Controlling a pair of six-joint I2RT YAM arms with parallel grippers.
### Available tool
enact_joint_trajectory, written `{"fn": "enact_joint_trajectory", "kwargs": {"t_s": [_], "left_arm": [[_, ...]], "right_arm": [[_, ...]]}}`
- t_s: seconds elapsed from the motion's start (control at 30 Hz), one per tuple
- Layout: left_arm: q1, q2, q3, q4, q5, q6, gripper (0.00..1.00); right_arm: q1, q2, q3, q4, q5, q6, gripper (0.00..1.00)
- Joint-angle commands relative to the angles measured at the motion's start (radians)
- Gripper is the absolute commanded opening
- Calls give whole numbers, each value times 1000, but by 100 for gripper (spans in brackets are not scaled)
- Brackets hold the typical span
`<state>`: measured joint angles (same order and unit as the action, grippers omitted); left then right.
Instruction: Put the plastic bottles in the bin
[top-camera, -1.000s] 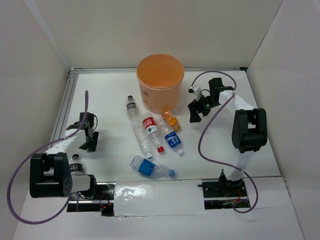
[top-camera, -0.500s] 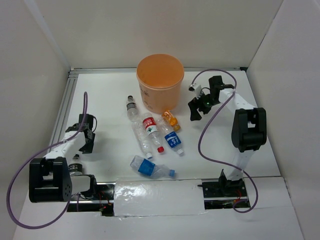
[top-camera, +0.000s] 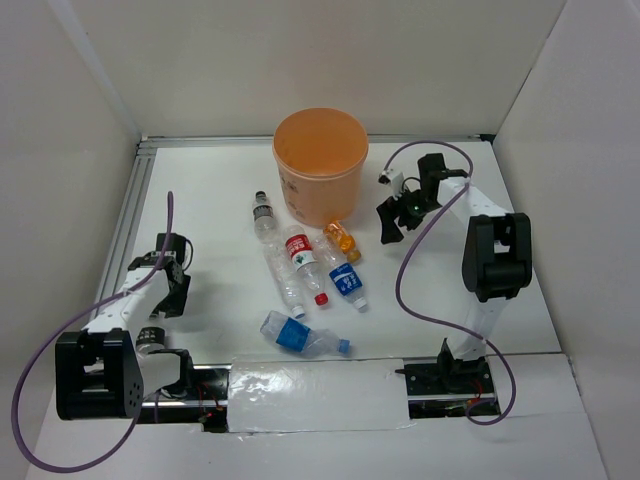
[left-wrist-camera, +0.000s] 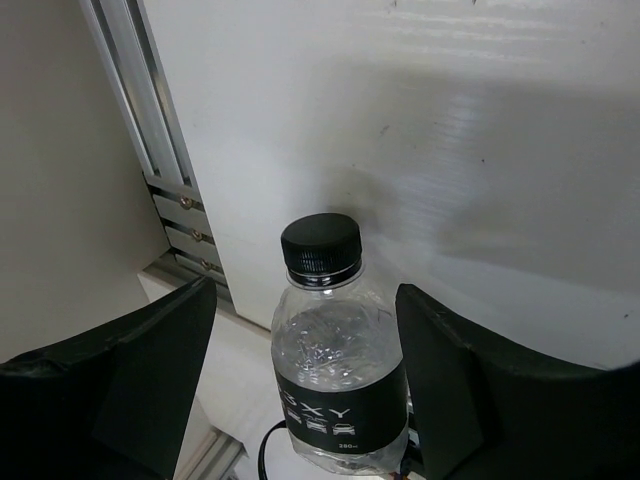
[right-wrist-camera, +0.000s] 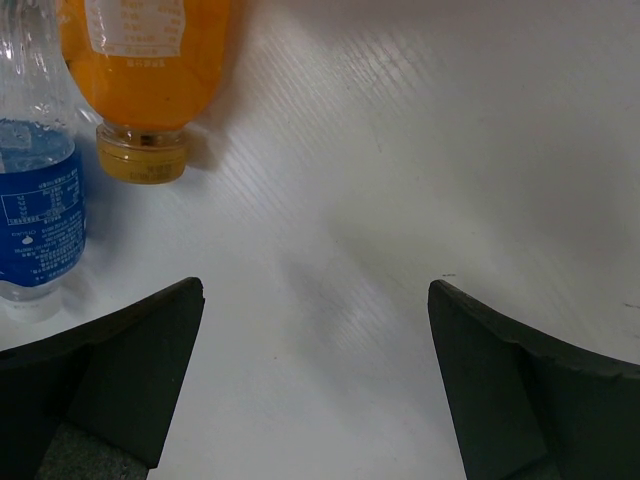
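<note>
The orange bin (top-camera: 320, 165) stands at the back middle. Several plastic bottles lie in front of it: a plain one with a dark cap (top-camera: 263, 215), a long clear one (top-camera: 283, 275), a red-label one (top-camera: 303, 258), an orange one (top-camera: 342, 240), a blue-label one (top-camera: 346, 283) and a blue one (top-camera: 300, 337). A dark-capped, black-label bottle (left-wrist-camera: 340, 350) lies on its side at the near left (top-camera: 150, 327). My left gripper (left-wrist-camera: 305, 390) is open with this bottle between its fingers. My right gripper (top-camera: 392, 222) is open and empty, right of the orange bottle (right-wrist-camera: 150, 60).
An aluminium rail (top-camera: 128, 215) runs along the table's left edge, close to my left gripper (top-camera: 172, 298). White walls enclose the table on three sides. Purple cables loop off both arms. The blue-label bottle (right-wrist-camera: 40, 210) shows at the left edge of the right wrist view.
My left gripper has moved toward the near edge and a little left, closer to the lying black-label bottle. The right gripper has barely shifted. The bottles have not moved.
</note>
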<state>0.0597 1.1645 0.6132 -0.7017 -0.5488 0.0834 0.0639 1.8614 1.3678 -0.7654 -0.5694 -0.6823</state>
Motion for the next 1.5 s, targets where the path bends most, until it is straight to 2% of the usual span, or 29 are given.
{"fn": "enact_joint_trajectory", "kwargs": {"t_s": [0.0, 0.17, 0.23, 0.4, 0.67, 0.83, 0.87, 0.97, 1.0, 1.1, 1.17, 1.27, 1.37, 1.4, 1.47], "left_arm": [[-9, -3, 26, -45, 4, 3, 85], [-9, 6, 16, -56, -5, -7, 86], [-9, 15, 16, -56, -14, -7, 84], [-30, 110, 26, -56, 6, -36, 86], [-43, 286, 77, -76, 9, -76, 85], [-52, 356, 99, -87, -9, -94, 63], [-52, 369, 111, -87, -10, -103, 50], [-52, 379, 120, -96, -19, -112, 32], [-52, 379, 129, -96, -19, -112, 18], [-52, 379, 149, -87, -45, -123, 0], [-52, 389, 178, -87, -60, -137, 0], [-90, 411, 305, -133, -83, -175, 0], [-161, 411, 521, -154, -56, -189, 0], [-181, 411, 649, -154, -45, -189, 0], [-216, 420, 790, -139, -14, -189, 0]], "right_arm": [[-18, 15, 5, 12, -29, 23, 100], [-27, 15, 5, 21, -50, 32, 100], [-27, 15, 5, 32, -72, 41, 100], [-27, 24, -15, 75, -106, 84, 100], [-45, -22, -81, 98, -145, 60, 100], [-67, -22, -81, 98, -178, 49, 100], [-79, -22, -81, 98, -191, 34, 100], [-99, -22, -91, 98, -192, 7, 100], [-108, -22, -92, 98, -192, 7, 100], [-117, -22, -101, 98, -202, -2, 100], [-118, -31, -110, 107, -202, -11, 100], [-118, -60, -131, 118, -202, -36, 100], [-118, -86, -141, 118, -193, -65, 99], [-107, -87, -153, 129, -184, -74, 97], [-95, -100, -162, 129, -164, -89, 92]]}}
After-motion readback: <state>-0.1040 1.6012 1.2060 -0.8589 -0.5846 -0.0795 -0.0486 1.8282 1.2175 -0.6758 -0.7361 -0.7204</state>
